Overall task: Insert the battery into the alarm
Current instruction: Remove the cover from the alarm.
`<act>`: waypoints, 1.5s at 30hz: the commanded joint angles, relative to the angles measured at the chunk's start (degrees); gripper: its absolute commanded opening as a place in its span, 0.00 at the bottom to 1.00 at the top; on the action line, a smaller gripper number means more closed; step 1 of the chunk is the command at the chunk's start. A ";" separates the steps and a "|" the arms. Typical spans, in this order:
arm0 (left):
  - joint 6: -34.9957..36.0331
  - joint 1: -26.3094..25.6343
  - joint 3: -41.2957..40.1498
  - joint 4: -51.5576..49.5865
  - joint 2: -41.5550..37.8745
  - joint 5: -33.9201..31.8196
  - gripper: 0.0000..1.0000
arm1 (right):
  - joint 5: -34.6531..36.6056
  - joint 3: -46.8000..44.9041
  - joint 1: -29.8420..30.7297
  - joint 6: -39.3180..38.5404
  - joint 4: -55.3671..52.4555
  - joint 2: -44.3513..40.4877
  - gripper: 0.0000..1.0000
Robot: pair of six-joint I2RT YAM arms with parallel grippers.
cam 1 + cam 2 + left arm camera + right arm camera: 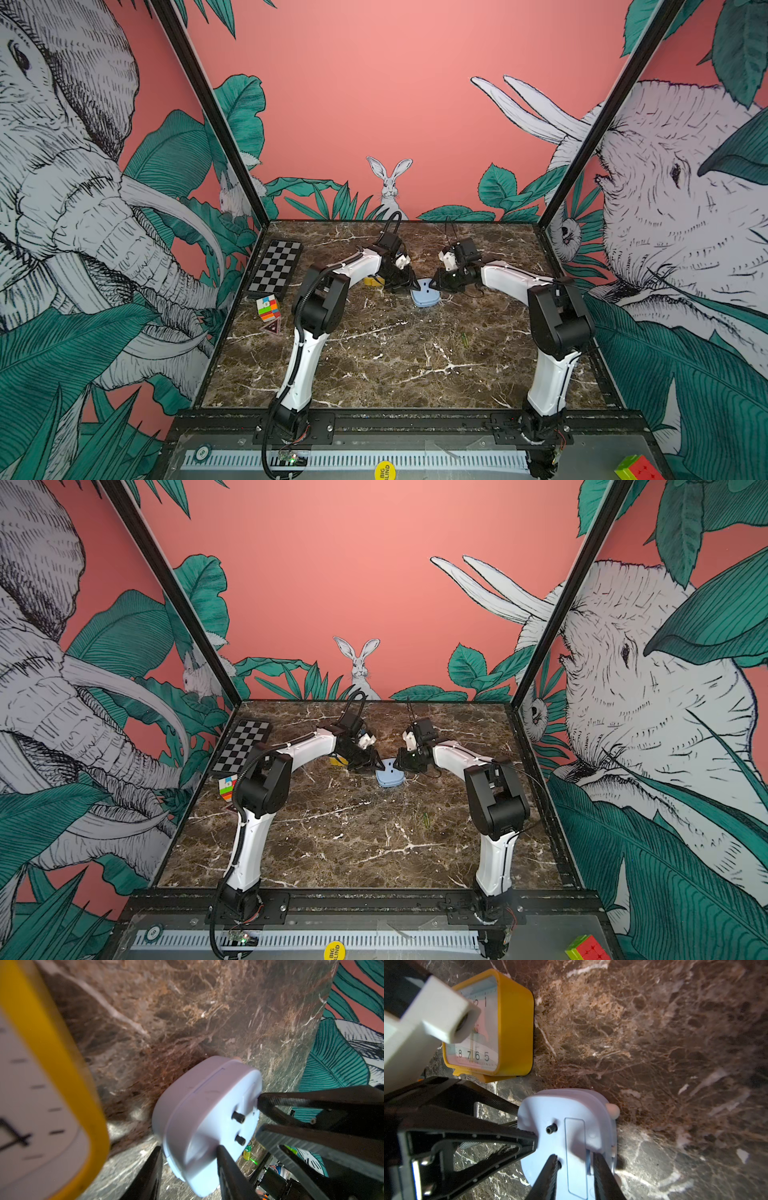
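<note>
Lying loose: the battery (248, 1152) is seen as a small green cylinder on the table (374, 365), well apart from the alarm and held by neither gripper.
Alarm: the blue alarm (424, 295) is laid face down between the two grippers, its back and two knobs turned up.
Cover: the battery cover (575, 1136) appears to be in place.
Right gripper: the right gripper (575, 1155) is partly spread, its tips set on the alarm's back either side of the cover; nothing is gripped.
Left gripper: the left gripper (189, 1147) is partly spread astride the alarm's edge; no firm clamp can be confirmed.
Yellow clock: the yellow clock (512, 1022) is stood just beside the left gripper.
Step in hand: the cover is judged to be under attack while the alarm is steadied.
Next move: the cover must be prised off without the alarm being pushed away, then the battery fetched.
</note>
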 commanded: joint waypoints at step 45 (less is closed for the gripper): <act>-0.14 0.72 -0.21 -4.70 2.20 0.41 0.37 | -8.89 2.51 -0.14 -4.33 -5.10 -0.66 0.00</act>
